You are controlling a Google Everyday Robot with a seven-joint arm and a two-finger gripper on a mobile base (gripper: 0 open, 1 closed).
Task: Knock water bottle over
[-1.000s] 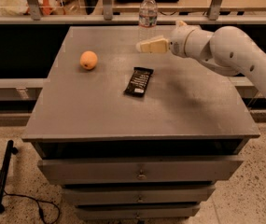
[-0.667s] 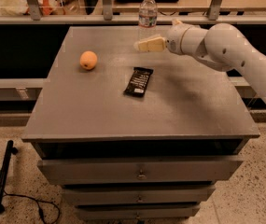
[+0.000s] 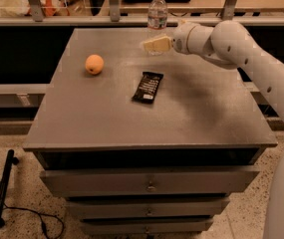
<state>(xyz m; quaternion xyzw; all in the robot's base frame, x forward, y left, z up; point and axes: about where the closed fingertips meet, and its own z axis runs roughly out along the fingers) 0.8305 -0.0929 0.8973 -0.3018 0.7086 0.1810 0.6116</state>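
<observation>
Water bottle (image 3: 157, 15) upright, clear, white-capped; tool (image 3: 146, 45) near base

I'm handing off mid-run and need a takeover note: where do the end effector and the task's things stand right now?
The end effector is above the table's far side, in front of the water bottle's lower part; contact cannot be told.
The water bottle stands upright at the far edge, cap on.
Done: the approach. Left: the push that tips it over.
The orange and the dark snack bar lie nearer the front, apart from the end effector.
</observation>
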